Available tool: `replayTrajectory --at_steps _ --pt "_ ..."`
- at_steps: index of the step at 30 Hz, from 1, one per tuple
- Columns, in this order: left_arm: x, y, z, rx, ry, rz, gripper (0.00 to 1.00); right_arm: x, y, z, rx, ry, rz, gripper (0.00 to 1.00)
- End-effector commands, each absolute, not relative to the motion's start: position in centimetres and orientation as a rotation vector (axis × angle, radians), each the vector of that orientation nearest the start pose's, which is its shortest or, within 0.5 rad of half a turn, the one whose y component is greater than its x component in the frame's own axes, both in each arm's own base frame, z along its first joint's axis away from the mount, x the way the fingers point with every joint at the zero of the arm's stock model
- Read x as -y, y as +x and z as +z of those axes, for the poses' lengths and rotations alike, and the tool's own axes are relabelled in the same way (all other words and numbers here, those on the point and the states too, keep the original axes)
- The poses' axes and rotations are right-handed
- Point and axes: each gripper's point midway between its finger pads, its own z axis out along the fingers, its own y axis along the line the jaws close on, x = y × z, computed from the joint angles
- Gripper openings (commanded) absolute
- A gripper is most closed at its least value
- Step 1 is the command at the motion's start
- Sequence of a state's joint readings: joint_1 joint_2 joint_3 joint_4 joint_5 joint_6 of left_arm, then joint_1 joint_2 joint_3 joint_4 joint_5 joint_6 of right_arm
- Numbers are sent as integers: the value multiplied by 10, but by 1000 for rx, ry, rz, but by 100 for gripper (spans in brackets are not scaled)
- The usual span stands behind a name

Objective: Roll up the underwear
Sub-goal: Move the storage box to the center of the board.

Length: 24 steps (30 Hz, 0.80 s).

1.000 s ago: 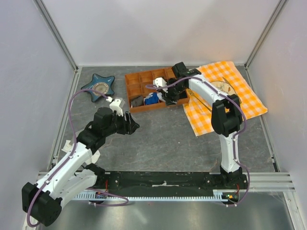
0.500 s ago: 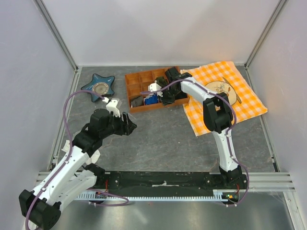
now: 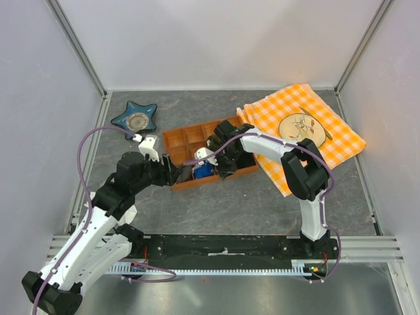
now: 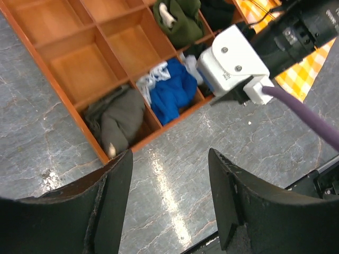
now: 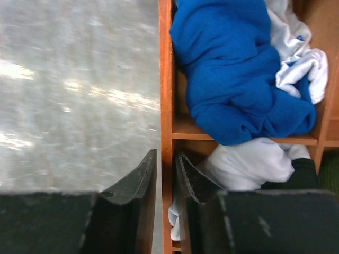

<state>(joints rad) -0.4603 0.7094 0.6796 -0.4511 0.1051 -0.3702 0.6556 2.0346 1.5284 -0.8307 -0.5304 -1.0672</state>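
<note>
The orange compartment tray (image 3: 178,137) lies slanted at mid-table. The olive-green underwear (image 4: 185,24) with a cream band is bunched in a middle-row compartment. A sliver of it shows at the right edge of the right wrist view (image 5: 333,174), and the right arm partly hides it from above. My right gripper (image 3: 222,172) is shut on the tray's front wall (image 5: 166,79), one finger inside and one outside (image 5: 167,154). My left gripper (image 3: 174,172) is open and empty over the stone table, just in front of the tray's near-left corner (image 4: 169,159).
In the tray lie a blue garment (image 4: 172,90), a grey garment (image 4: 119,119) and a white one (image 5: 249,164). A blue star-shaped dish (image 3: 136,119) sits at the back left. An orange checked cloth (image 3: 335,131) with a plate (image 3: 300,126) lies at the right.
The right gripper has dragged the tray from the back of the table toward the near side, turning it slightly. The left gripper has shifted a little left.
</note>
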Motion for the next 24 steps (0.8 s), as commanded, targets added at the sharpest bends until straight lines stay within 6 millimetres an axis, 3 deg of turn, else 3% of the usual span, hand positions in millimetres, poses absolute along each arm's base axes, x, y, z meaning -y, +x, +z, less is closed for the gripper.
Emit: replayTrajectory --at_steps 1,3,6,8,11,14,15,18,24 --pt "137 225 215 -2023 187 -552 66 -304 254 61 -1856 -2033 866 39" --pt "135 224 219 -2015 187 -549 66 -305 250 74 -1864 -2017 899 46" --pt "133 221 222 -2006 191 -544 66 -304 249 106 -1862 -1977 923 60" --pt "131 219 224 -1997 189 -540 66 -306 253 133 -1813 -1941 924 63" --pt "129 216 225 -1989 189 -540 67 -301 265 164 -1775 -1881 887 71" --pt "128 215 225 -1983 188 -538 67 -298 297 185 -1771 -1768 777 80" --pt "128 215 224 -1982 191 -538 67 -299 323 185 -1734 -1686 722 97" --pt "128 214 222 -1987 191 -541 67 -305 357 185 -1681 -1507 693 98" --pt "128 210 221 -1979 192 -551 67 -315 386 156 -1794 -1407 679 98"
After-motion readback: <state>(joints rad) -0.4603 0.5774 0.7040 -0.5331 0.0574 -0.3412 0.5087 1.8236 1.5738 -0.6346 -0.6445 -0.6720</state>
